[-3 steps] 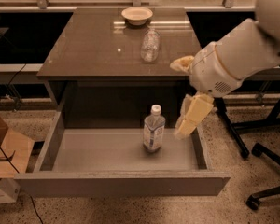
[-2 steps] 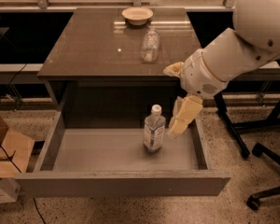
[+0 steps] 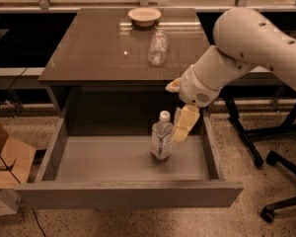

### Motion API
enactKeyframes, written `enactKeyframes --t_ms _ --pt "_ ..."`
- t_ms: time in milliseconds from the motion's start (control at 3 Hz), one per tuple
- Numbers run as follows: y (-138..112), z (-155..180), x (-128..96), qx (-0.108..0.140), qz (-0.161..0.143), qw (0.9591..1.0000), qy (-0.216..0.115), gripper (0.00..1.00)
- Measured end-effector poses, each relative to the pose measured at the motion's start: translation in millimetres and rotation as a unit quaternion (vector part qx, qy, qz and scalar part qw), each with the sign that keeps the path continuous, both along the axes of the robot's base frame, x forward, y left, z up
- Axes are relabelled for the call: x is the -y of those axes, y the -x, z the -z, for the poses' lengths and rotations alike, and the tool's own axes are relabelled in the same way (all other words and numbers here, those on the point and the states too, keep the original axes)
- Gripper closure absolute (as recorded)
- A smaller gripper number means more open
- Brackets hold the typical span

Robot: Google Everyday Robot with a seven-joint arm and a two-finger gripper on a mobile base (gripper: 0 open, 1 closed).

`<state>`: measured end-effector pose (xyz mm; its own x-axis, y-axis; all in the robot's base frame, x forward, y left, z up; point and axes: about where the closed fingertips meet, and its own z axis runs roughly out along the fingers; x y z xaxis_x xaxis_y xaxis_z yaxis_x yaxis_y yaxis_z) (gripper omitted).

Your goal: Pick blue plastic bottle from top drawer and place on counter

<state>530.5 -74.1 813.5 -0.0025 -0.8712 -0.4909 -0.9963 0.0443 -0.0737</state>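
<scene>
The hand (image 3: 174,113) hangs over the right part of the open drawer (image 3: 103,164). Its two fingers (image 3: 185,125) are spread wide and hold nothing; the lower one points down, its tip just beside the bottle (image 3: 162,138). The bottle stands upright on the drawer floor, cap up, right of centre. From the hand it lies toward the drawer's middle and slightly lower. Since its long axis is vertical, the grasp probably calls for a sideways approach that brings one finger to each side of the body. The surface (image 3: 98,53) above carries a bowl (image 3: 144,16) and a clear glass vessel (image 3: 158,48) toward the back.
</scene>
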Motion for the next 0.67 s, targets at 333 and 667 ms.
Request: enactKeyframes --t_ms 333,667 --pt "-10.1 26.9 -3.7 -0.027 -0.004 0.9996 0.009 0.00" --pt "-15.6 47.2 -5.7 -0.047 -0.007 0.9987 0.017 0.00"
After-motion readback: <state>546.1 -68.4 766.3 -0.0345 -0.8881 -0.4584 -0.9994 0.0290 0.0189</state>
